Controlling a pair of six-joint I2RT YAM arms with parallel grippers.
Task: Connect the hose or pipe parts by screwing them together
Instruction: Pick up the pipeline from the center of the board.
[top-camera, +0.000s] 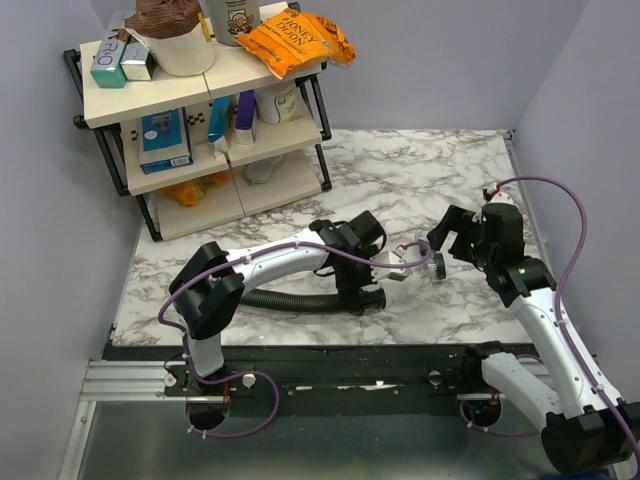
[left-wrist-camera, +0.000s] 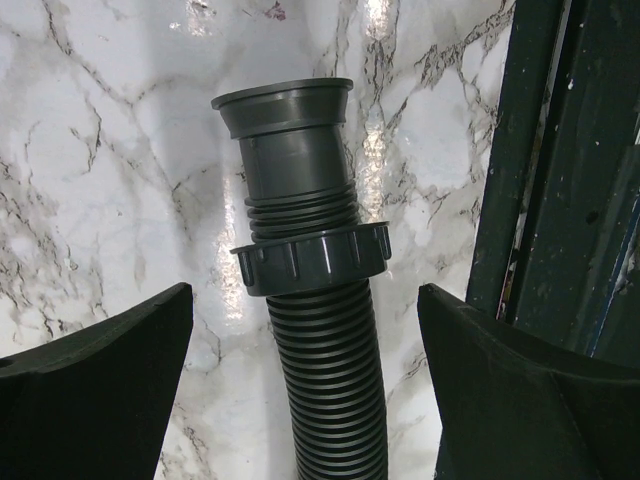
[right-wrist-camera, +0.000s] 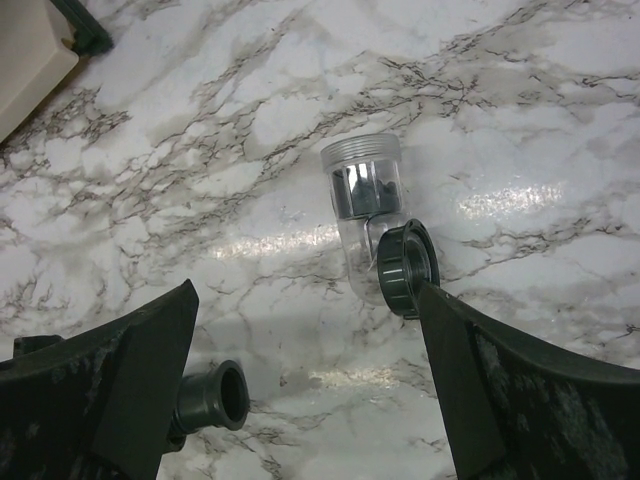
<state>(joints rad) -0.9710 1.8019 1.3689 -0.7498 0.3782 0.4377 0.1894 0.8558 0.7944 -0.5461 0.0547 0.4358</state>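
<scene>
A black ribbed hose (left-wrist-camera: 325, 380) lies on the marble, with a ridged collar nut (left-wrist-camera: 310, 265) and a grey flared mouth (left-wrist-camera: 285, 105) at its end. My left gripper (left-wrist-camera: 305, 390) is open and straddles the hose without touching it. In the top view the hose (top-camera: 290, 299) curves below my left gripper (top-camera: 358, 285). A clear plastic pipe fitting (right-wrist-camera: 365, 200) with a black ring nut (right-wrist-camera: 405, 268) on its side lies just ahead of my open right gripper (right-wrist-camera: 305, 380). The nut sits close to the right finger (right-wrist-camera: 500, 380). The hose mouth (right-wrist-camera: 212, 397) shows by the left finger.
A three-tier shelf rack (top-camera: 200, 150) with boxes, bottles and an orange snack bag stands at the back left. The dark front edge of the table (left-wrist-camera: 560, 200) runs close beside the hose end. Purple cables (top-camera: 570, 230) loop off both arms. Walls close in the left and right sides.
</scene>
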